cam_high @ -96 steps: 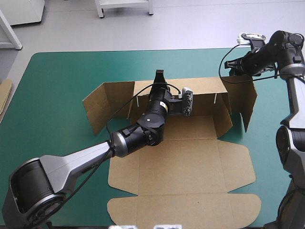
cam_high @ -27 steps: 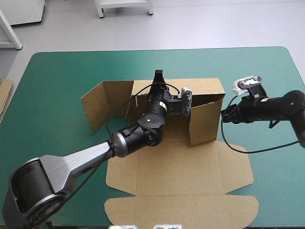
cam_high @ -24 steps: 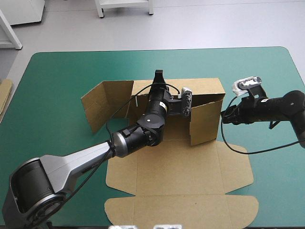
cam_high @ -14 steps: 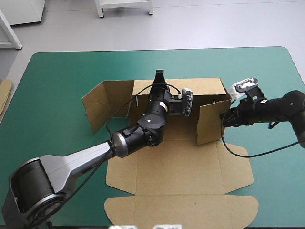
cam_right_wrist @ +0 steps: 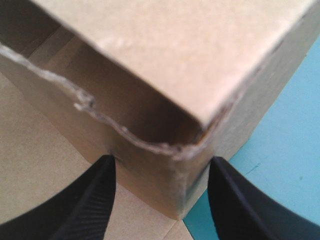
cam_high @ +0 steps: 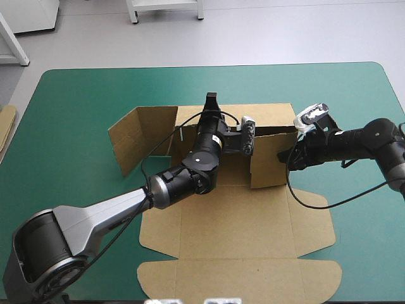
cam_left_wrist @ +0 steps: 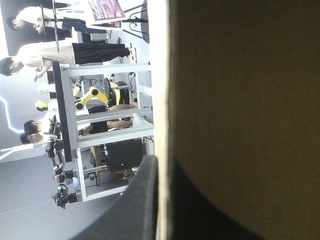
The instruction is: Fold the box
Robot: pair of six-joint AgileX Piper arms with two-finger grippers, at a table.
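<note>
The brown box (cam_high: 240, 221) lies as a cut sheet with its back wall (cam_high: 272, 114) raised. My left gripper (cam_high: 211, 100) is shut on that wall's top edge. In the left wrist view the board (cam_left_wrist: 250, 100) fills the space beside one black finger (cam_left_wrist: 142, 200). The left wing (cam_high: 136, 136) stands angled outward. The right wing (cam_high: 266, 161) is folded inward as a side wall. My right gripper (cam_high: 290, 157) is against its outer side, open. In the right wrist view the box corner (cam_right_wrist: 175, 50) stands between the spread fingers (cam_right_wrist: 85, 200).
The lid and front flaps (cam_high: 240, 278) lie flat toward the table's near edge. An edge of more board (cam_high: 6, 126) shows at the table's left edge. Bare teal-green cover (cam_high: 76, 107) lies left of, right of and behind the box.
My right gripper came down from the far right corner to the box's right side. The right wing swung inward from its spread position. The left gripper has not moved.
</note>
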